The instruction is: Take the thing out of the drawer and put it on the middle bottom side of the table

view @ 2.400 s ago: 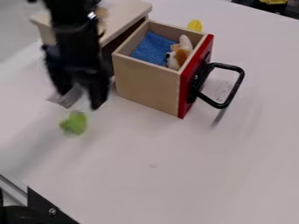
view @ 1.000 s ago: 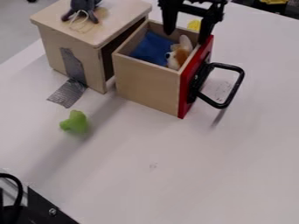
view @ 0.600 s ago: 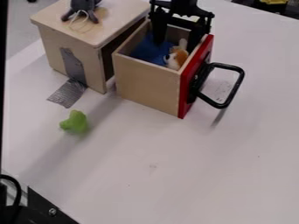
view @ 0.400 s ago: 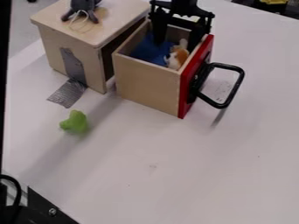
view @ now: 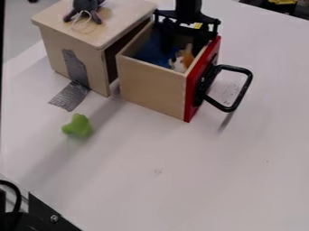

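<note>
Grasp notes: seeing smooth green toy (view: pixel 78 125) nearest; minding looped black handle (view: pixel 244 90); finding fuzzy white-and-tan plush (view: pixel 179 65) inside pale wooden drawer (view: pixel 151 90), by rumpled blue cloth (view: pixel 152 55); showing gripper (view: pixel 183 47) fingers apart, down in drawer; likely needing centred straddle, soft-body pinch, straight lift.
</note>
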Robot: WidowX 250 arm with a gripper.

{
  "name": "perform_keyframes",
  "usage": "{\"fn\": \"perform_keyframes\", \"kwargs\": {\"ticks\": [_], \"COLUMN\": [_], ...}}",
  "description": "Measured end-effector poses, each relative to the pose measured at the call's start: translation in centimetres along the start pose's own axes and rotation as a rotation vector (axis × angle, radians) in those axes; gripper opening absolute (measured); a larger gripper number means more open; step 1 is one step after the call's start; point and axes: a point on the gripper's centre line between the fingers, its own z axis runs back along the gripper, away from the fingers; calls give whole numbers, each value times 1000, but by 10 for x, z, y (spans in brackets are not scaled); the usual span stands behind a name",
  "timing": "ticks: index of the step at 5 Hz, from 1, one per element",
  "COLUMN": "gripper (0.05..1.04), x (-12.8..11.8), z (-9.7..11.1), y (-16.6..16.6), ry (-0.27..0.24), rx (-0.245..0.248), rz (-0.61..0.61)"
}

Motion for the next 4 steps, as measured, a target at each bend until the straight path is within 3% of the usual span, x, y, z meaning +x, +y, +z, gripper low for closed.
{"fn": "perform_keyframes", "kwargs": {"ticks": [1,2,3,4], "gripper": [375,185,102,80], "x": [-11,-20,-21,-21], "z": [2,0,0,5], "y": [0,-1,0,2], "ry": [-21,-36,-34,-39], "rx": [-4,2,1,-9], "rz": [26,31,34,17]}}
